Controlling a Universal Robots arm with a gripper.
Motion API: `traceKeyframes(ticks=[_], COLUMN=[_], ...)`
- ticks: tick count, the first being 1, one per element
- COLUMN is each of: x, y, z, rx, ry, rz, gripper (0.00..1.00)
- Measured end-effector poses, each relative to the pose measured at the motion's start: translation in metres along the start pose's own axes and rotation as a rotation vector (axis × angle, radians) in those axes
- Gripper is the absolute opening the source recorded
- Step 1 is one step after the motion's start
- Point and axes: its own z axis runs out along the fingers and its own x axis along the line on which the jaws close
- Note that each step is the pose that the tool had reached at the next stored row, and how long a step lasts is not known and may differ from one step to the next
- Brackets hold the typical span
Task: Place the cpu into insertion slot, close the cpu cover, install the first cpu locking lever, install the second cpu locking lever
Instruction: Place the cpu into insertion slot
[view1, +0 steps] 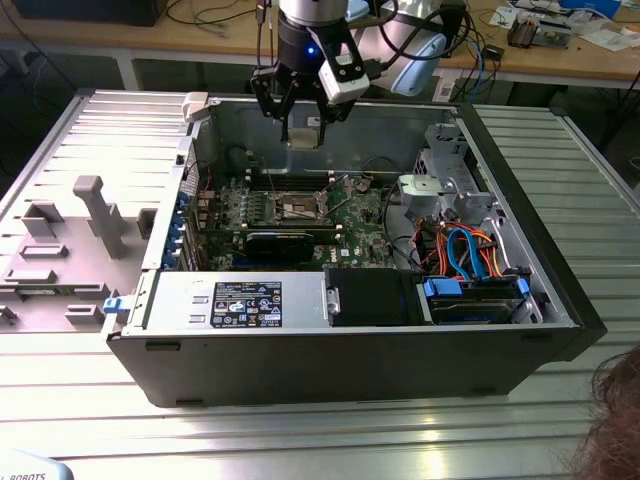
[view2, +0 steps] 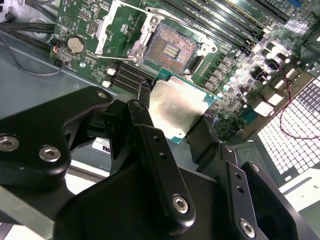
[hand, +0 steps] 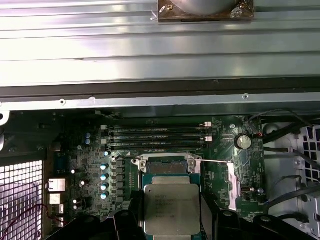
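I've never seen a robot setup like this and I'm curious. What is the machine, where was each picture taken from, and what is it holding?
This is one robot arm whose gripper hangs over an open computer case lying on a ribbed metal table. The exterior view comes from a camera off the arm, seeing the whole scene. Both wrist views come from cameras riding on the arm, looking into the case. The gripper is closed on the cpu, a small silver square chip, above the green board. There the insertion slot is empty, its cpu cover swung open.
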Motion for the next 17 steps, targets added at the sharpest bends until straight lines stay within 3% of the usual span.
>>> traceKeyframes(ticks=[17], x=[0.0011], y=[-0.0003], z=[0.0032], rx=[0.0000], ry=[0.0000], rz=[0.000], gripper=[0.54])
